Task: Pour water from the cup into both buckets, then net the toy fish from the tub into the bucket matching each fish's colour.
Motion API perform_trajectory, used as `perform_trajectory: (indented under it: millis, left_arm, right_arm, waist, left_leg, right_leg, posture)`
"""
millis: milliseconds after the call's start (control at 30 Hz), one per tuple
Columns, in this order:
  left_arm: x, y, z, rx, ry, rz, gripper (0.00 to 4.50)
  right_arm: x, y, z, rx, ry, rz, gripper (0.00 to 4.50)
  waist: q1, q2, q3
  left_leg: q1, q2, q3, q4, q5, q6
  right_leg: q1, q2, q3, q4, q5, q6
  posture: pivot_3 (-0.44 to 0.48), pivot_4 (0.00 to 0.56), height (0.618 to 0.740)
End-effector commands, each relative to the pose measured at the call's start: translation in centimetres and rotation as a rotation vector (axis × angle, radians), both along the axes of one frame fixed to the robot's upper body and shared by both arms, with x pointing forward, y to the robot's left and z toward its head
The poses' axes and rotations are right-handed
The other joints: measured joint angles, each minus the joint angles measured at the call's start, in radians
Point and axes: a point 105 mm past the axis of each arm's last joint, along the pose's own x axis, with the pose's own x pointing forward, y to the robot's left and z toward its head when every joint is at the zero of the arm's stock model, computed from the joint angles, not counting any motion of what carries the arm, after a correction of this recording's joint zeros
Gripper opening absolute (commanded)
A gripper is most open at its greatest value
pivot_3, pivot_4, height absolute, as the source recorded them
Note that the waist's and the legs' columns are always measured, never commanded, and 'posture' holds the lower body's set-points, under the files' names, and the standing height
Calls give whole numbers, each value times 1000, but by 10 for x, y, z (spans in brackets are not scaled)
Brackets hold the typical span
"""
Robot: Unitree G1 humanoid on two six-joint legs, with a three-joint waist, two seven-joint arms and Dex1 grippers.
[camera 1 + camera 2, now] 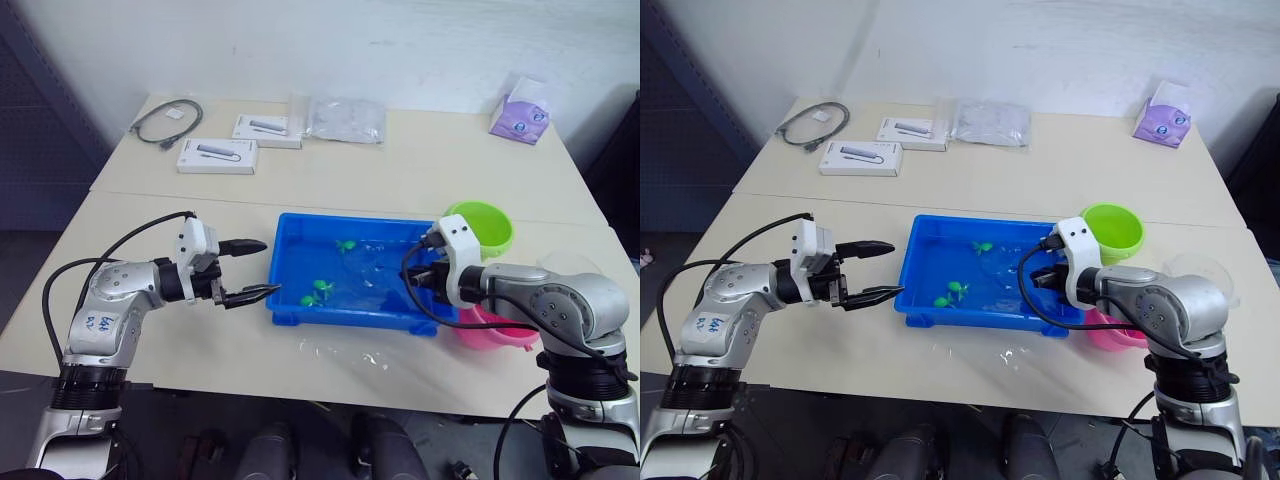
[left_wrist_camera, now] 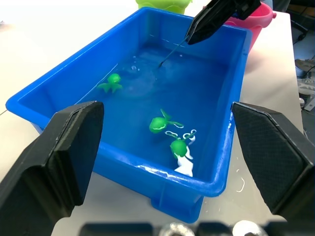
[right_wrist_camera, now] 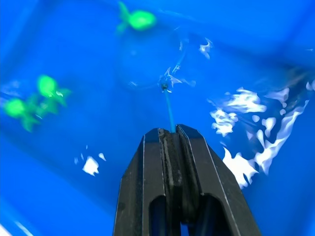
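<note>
Your left gripper hovers with its two black fingers spread wide and nothing between them, just off the 9 o'clock end of the tub, which sits on the near table at the centre of the head view. Your right gripper is pressed shut on the thin handle of the net; in the left wrist view the same gripper reaches in over the far end of the tub and the handle slants down to the water. In the right wrist view the net's ring shows as a faint round outline under the surface, at the handle's lower end, with one green fish just beyond the ring at about 12 o'clock of it; you cannot tell whether the ring touches that fish. Two more green fish lie close together in the water nearer your left gripper, and the pair appears at about 7 o'clock within the tub in the head view. The green bucket stands upright just beyond the tub's 2 o'clock corner. The pink bucket stands at the tub's 4 o'clock corner, partly covered by your right arm. The cup shows as a clear rim at 3 o'clock of the buckets. On the far table lie a coiled grey cable, two white boxes, a clear plastic bag and a purple tissue pack.
</note>
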Motion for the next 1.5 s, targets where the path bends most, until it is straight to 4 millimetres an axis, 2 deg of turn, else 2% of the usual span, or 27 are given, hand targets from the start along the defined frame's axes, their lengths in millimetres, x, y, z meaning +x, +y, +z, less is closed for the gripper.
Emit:
perform_trajectory:
  millis: [33,267,333,533,667,867,1000,1133,1200,1433,1500]
  left_arm:
    - [-4,3,12,-5,-46,0,4444]
    - [-1,4,13,-7,-39,0,4444]
    - [1,2,13,-12,-36,-10,4444]
    - [8,-11,31,-52,-100,-58,4444]
    - [14,-23,44,-97,-111,-110,4444]
    - [24,-35,53,-151,-110,-149,4444]
    - [27,-40,51,-148,-102,-170,4444]
    - [29,-46,48,-155,-92,-193,4444]
    - [28,-49,46,-156,-77,-209,4444]
    - [26,-58,42,-166,-74,-232,4444]
    - [25,-61,43,-185,-67,-237,4444]
  right_arm:
    - [0,1,19,52,-89,15,0]
    - [-18,-5,27,133,-107,43,0]
    - [-24,-9,35,214,-145,40,0]
    - [-57,-33,39,178,-199,60,0]
    - [-76,-51,53,184,-262,24,0]
    - [-94,-77,66,205,-314,-87,0]
    - [-96,-107,74,206,-348,-237,0]
    - [-91,-141,78,126,-375,-384,0]
    - [-88,-152,77,109,-379,-433,0]
    - [-69,-164,77,-15,-452,-492,0]
    - [-65,-176,80,-186,-540,-533,0]
  waist:
    - [0,0,0]
    - [2,0,0]
    - [4,0,0]
    - [7,0,0]
    - [6,0,0]
    - [8,0,0]
    - [9,0,0]
    - [14,0,0]
    - [18,0,0]
    - [24,0,0]
    - [25,0,0]
  left_leg:
    - [0,0,0,0,0,0]
    - [0,0,0,-1,0,0]
    - [0,0,-1,-1,0,0]
    - [0,0,-1,-1,0,0]
    - [0,0,0,-1,0,1]
    - [1,0,0,-1,0,1]
    - [1,0,1,-1,0,1]
    - [1,0,2,-1,0,1]
    - [1,0,2,-1,0,1]
    - [1,0,3,-1,0,1]
    - [1,0,3,-1,0,1]
  right_leg:
    - [0,0,0,0,0,0]
    - [0,0,0,-1,0,0]
    - [0,0,0,-1,0,0]
    - [0,0,0,-2,0,0]
    - [1,0,0,-1,0,0]
    - [1,1,0,-1,0,0]
    - [1,1,1,-1,0,0]
    - [1,1,2,-1,0,1]
    - [1,2,2,-2,0,1]
    - [1,3,3,-1,0,1]
    - [1,3,3,-2,0,1]
  posture:
    - [0,150,739]
    - [0,150,739]
    - [0,150,739]
    - [0,150,739]
    - [0,150,739]
    - [0,150,739]
    - [0,150,739]
    - [0,150,739]
    - [0,150,739]
    - [0,150,739]
    - [0,150,739]
